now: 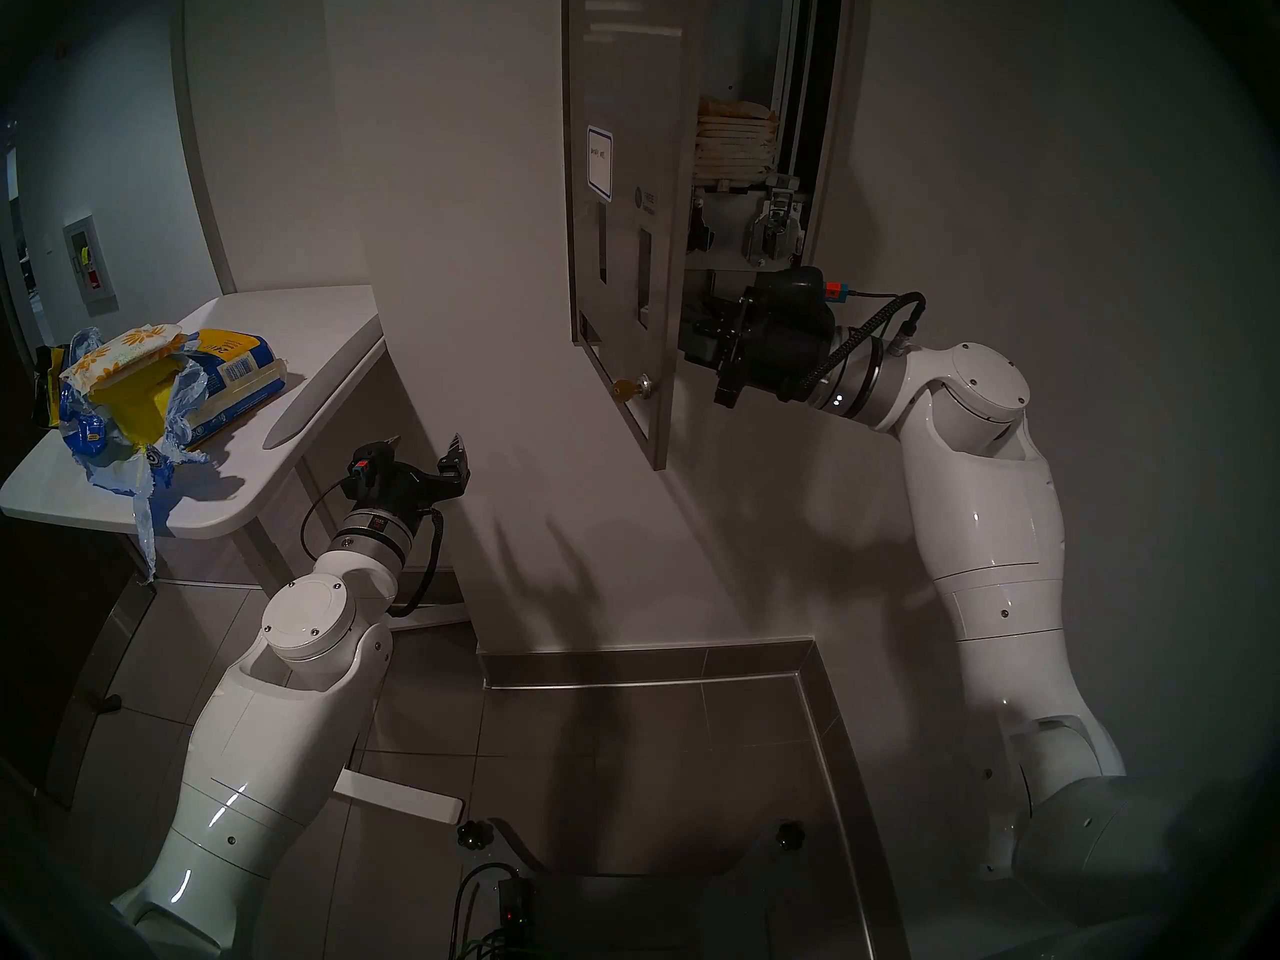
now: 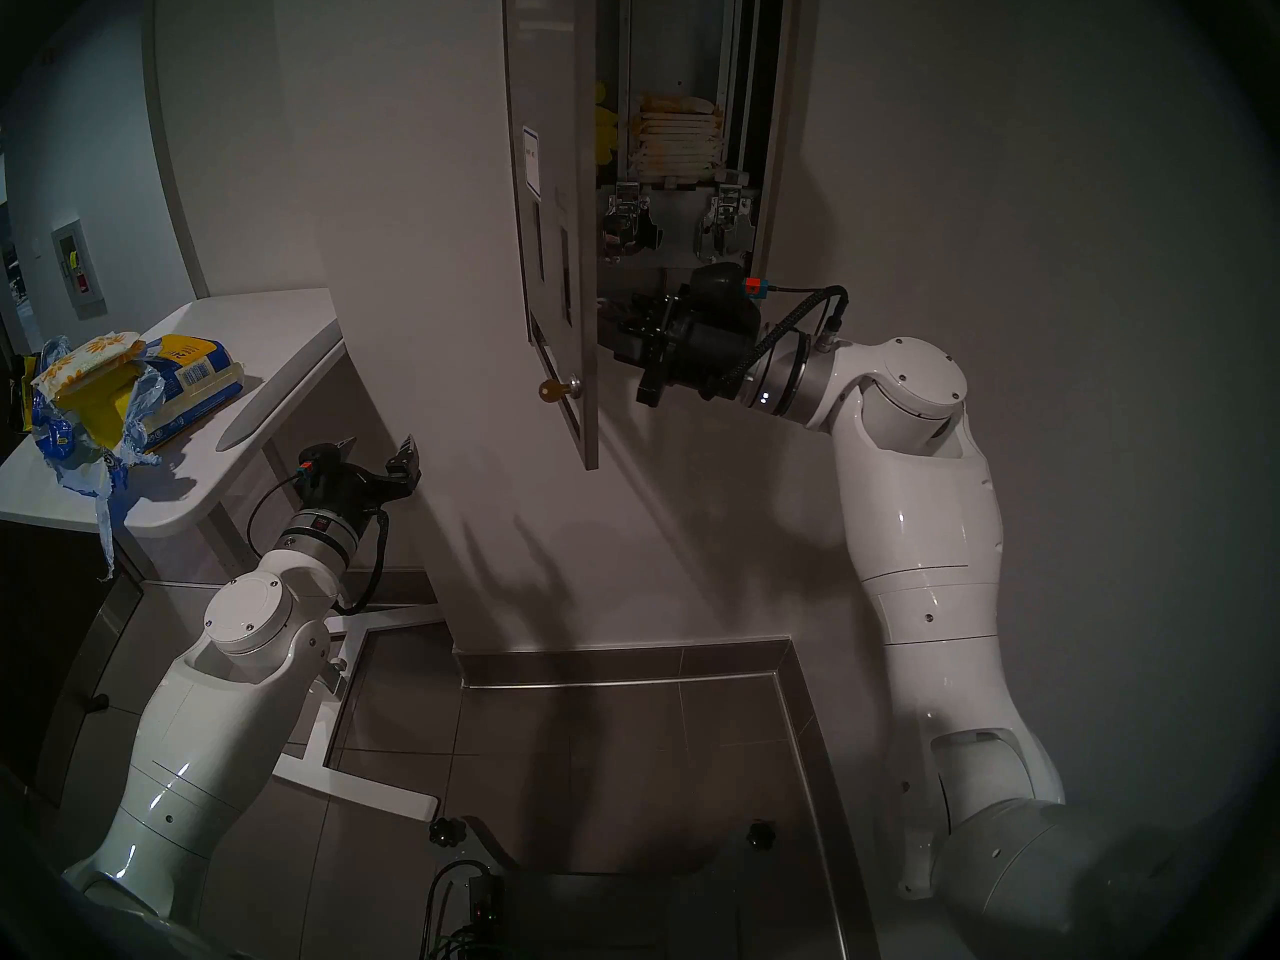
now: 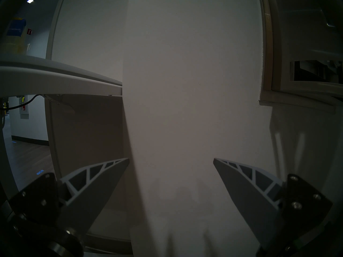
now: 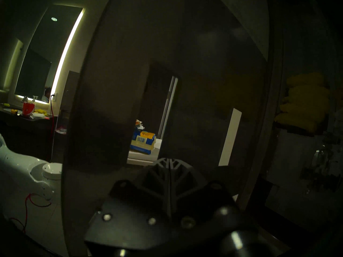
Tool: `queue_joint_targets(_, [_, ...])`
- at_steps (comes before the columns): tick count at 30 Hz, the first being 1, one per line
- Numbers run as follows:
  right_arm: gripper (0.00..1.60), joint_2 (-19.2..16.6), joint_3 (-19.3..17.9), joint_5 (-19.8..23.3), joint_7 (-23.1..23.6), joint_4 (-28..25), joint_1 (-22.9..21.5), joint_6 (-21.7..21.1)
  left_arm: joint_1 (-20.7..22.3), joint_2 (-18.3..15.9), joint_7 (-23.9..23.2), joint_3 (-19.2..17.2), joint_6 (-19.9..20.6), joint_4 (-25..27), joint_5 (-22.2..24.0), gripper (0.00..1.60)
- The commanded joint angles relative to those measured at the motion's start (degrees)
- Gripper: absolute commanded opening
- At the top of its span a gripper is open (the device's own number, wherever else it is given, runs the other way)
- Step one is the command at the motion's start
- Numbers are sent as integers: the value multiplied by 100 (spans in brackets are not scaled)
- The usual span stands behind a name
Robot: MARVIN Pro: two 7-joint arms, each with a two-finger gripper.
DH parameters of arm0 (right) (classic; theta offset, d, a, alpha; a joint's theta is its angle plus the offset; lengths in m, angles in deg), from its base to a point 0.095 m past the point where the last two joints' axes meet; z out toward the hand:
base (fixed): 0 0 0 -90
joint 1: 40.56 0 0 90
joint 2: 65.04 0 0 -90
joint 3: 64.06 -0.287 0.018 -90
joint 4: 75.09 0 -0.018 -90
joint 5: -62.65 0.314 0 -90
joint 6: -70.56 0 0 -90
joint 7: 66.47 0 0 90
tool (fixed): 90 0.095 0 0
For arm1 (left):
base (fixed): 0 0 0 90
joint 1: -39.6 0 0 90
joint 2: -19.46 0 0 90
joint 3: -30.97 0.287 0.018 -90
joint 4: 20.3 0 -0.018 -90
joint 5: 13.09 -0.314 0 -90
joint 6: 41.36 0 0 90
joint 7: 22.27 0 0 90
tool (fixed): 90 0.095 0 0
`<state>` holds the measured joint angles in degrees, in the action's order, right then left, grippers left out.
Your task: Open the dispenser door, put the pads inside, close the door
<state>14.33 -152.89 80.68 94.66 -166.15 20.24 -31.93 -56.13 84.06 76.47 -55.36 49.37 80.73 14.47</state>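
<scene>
Now, with the dispenser door (image 1: 627,196) swung open, my closed, empty right tool (image 4: 169,164) sits behind it, my left tool (image 1: 426,453) gapes empty, and pads (image 1: 131,352) wait on the table (image 1: 325,335); pushing the door open wider seems next.

2 head cams high; wrist cams close-up
</scene>
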Motion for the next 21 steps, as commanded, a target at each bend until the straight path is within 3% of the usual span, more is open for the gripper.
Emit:
queue_joint_targets(1, [0, 491, 145, 171, -197, -59, -233, -53, 147, 3, -4, -46, -75, 165, 0, 160])
queue_joint_targets(21, [0, 1128, 244, 434, -625, 77, -489, -128, 147, 3, -4, -46, -76, 165, 0, 160])
